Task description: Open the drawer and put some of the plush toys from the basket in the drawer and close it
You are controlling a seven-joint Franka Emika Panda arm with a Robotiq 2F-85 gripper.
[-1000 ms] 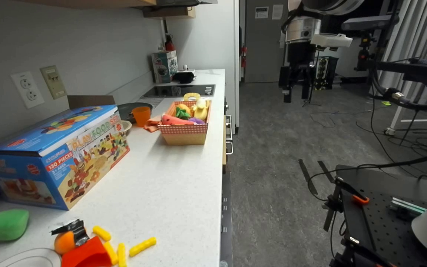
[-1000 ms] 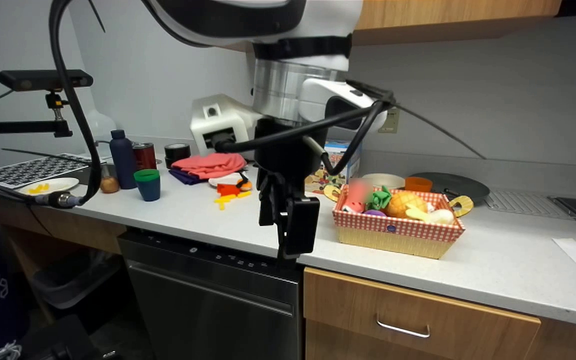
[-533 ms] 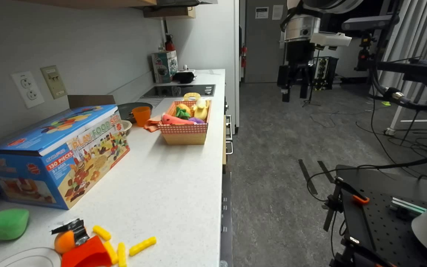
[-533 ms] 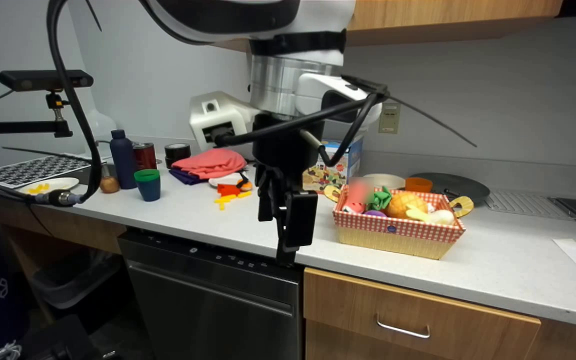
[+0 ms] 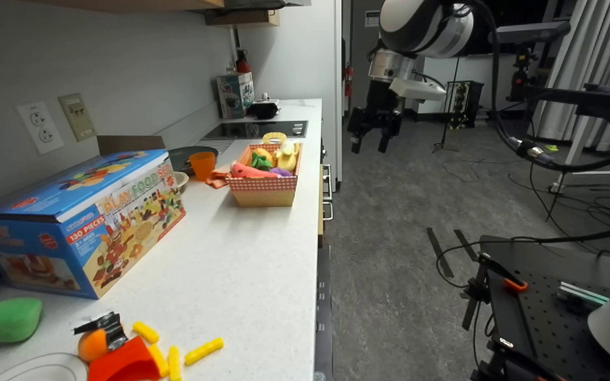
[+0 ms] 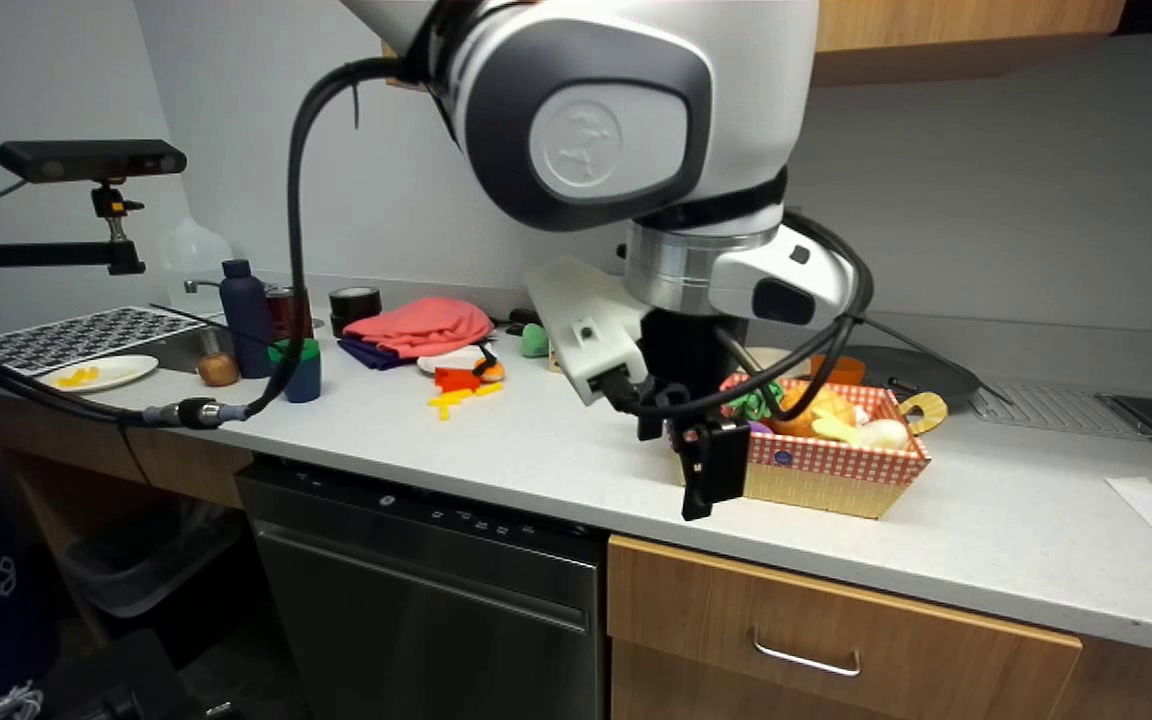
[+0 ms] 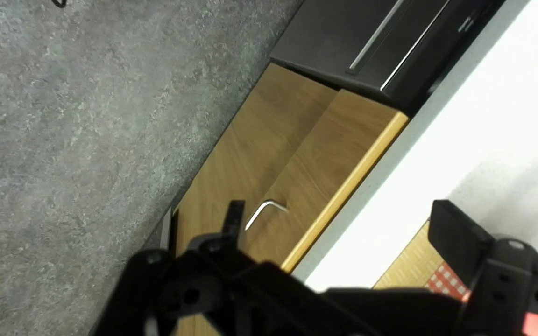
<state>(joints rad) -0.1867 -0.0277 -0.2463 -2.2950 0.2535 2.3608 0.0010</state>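
In an exterior view, a dishwasher (image 6: pixel 416 600) is standing at eight o'clock from the gripper (image 6: pixel 674 474), which is hanging with its fingers (image 6: pixel 722 464) spread apart. At five o'clock the wood-fronted drawer (image 6: pixel 836 625) is sitting beneath the counter (image 6: pixel 1026 520); at three the basket (image 6: pixel 824 487) is standing on it, holding plush toys (image 6: pixel 834 408).

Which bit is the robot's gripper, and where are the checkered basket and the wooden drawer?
Gripper (image 5: pixel 369 148), in an exterior view: the gap midway between its fingertips.
Basket (image 6: pixel 836 460), in an exterior view: the checkered band along its side.
Drawer (image 7: pixel 321 168), in the wrist view: its wooden front.
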